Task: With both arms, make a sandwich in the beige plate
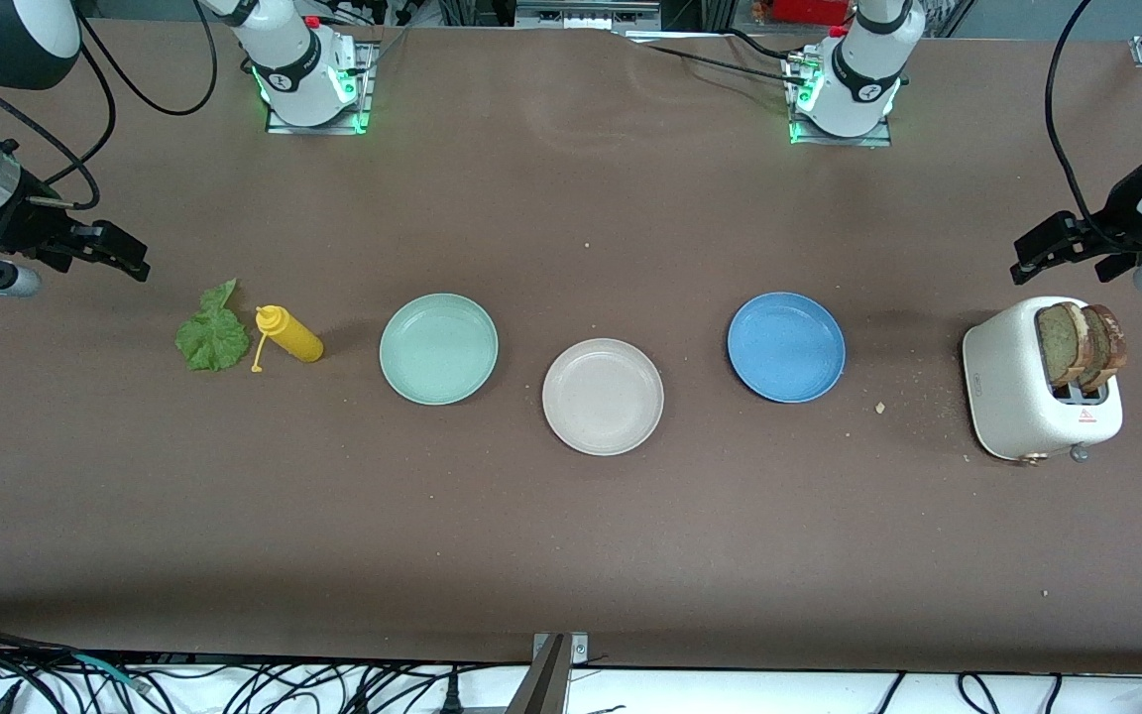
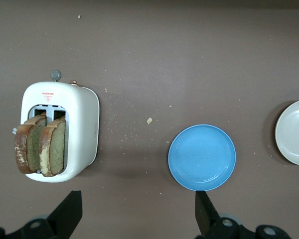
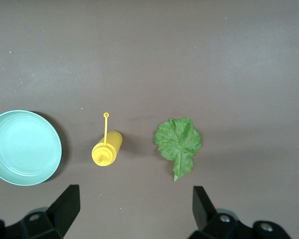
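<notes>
Two bread slices (image 1: 1086, 345) sit in the toaster (image 1: 1037, 397); we see the beige plate (image 1: 603, 397) bare, the left gripper (image 2: 137, 214) and right gripper (image 3: 134, 211) hanging with fingers apart, seemingly waiting.

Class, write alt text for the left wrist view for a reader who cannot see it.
A white toaster holding two bread slices stands on a brown table, with a blue plate beside it. The open left hand hangs above them.

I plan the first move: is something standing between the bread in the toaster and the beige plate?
Yes. The blue plate lies on the table between the toaster, which holds the bread slices, and the beige plate. It is low, so carried bread should pass above it.
</notes>
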